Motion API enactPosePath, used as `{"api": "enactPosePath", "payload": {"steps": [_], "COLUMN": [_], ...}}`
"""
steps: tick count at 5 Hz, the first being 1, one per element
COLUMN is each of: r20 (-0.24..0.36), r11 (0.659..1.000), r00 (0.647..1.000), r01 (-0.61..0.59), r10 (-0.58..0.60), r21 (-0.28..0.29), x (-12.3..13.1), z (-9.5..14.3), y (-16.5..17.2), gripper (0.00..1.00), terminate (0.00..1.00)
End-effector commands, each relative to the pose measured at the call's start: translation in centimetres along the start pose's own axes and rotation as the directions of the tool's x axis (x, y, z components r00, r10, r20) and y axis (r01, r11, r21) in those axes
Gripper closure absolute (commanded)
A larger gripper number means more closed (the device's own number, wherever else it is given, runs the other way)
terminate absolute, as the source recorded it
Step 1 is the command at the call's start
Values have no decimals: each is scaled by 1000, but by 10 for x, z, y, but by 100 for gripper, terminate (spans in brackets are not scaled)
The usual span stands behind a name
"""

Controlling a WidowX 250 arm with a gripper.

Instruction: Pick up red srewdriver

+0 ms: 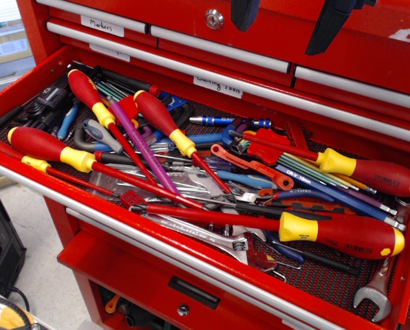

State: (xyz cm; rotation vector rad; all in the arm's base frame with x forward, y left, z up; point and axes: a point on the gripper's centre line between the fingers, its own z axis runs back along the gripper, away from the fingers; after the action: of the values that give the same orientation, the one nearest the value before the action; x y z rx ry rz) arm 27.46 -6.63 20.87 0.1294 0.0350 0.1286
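The red srewdriver (380, 176) lies at the right of the open drawer. It has a fat dark-red handle with small black print, a yellow collar, a yellow butt tip at the far right, and a thin red shaft pointing left over other tools. My gripper (287, 17) hangs at the top edge of the view, above and behind the drawer, up and left of the handle. Its two dark fingers (331, 24) stand wide apart and hold nothing. Only the fingertips show.
The biggest red-and-yellow screwdriver (346, 236) lies in front of it. Slimmer red screwdrivers (160, 118) lie at the left, among wrenches (375, 292), hex keys and pliers. The drawer's front rail (157, 240) and closed drawers (274, 58) bound the space.
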Motion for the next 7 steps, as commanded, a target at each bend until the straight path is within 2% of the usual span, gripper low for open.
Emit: {"api": "enactPosePath", "payload": {"steps": [1, 2, 3, 4, 5, 6, 7], "r20": [0, 45, 93, 168, 262, 231, 189], "r11": [1000, 992, 944, 899, 823, 670, 564], "r00": [1000, 991, 941, 883, 781, 630, 533], "r01": [0, 122, 328, 432, 532, 679, 750], "r10": [0, -122, -325, -439, -567, -742, -824], "r21": [0, 6, -21, 77, 198, 300, 345], "x": [0, 5, 26, 44, 51, 51, 58], "z": [0, -1, -10, -14, -31, -46, -56], "y": [0, -11, -22, -42, -71, -82, -86], "gripper": [0, 0, 0, 0, 0, 0, 0], "terminate": [0, 0, 0, 0, 0, 0, 0]}}
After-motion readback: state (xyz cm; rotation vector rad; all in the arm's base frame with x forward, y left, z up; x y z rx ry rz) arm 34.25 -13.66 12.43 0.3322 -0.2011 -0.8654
